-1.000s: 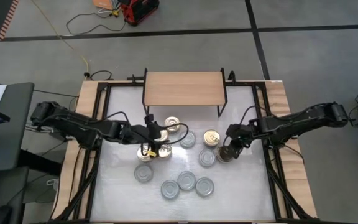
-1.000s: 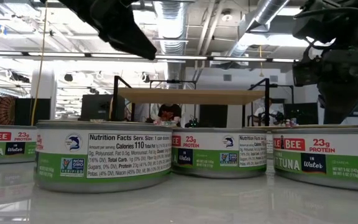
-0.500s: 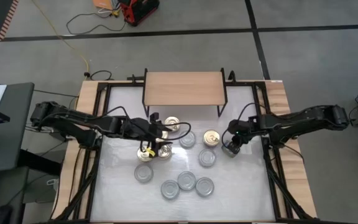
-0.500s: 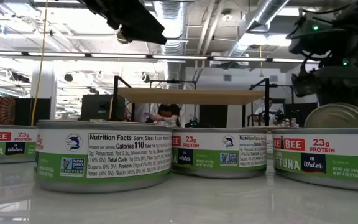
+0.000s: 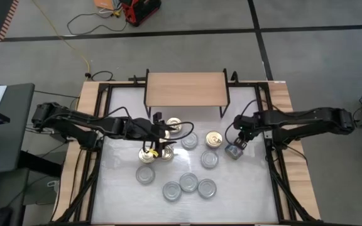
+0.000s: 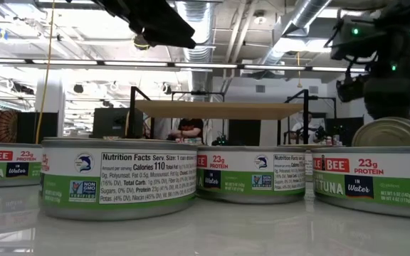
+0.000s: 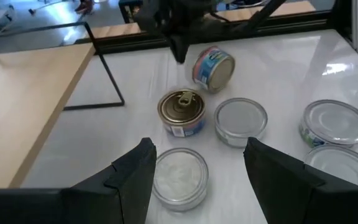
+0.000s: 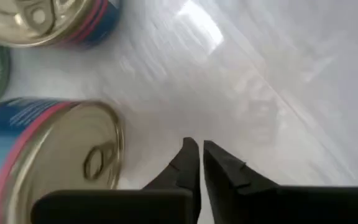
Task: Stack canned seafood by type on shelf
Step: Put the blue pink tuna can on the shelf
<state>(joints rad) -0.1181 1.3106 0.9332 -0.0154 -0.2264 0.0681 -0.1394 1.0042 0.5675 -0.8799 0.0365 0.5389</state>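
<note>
0 tins on the light-wood shelf point(image 5: 186, 88); round metal seafood tins point(image 5: 188, 182) all on white tabletop point(image 5: 244, 188). Right gripper point(image 5: 241, 134), fingers closed and empty, beside tipped gold-lid tin point(image 5: 234, 150). Left gripper point(image 5: 168, 135) open above tins. Sorting unstarted; next likely needs righting that tin.

Both arms are dark, near-black linkages of rounded joint housings joined by slimmer tubes. A thin black cable loops loosely along the left arm point(image 5: 80, 122), and a yellow tag or tie shows by the left gripper point(image 5: 158, 142). The right arm point(image 5: 300, 119) carries small green indicator lights (seen in the low view). Each gripper's fingers point(image 7: 135, 180) are matte black, angular, wedge-shaped plastic; the right gripper point(image 8: 197, 163) has slim tapered tips.
</note>
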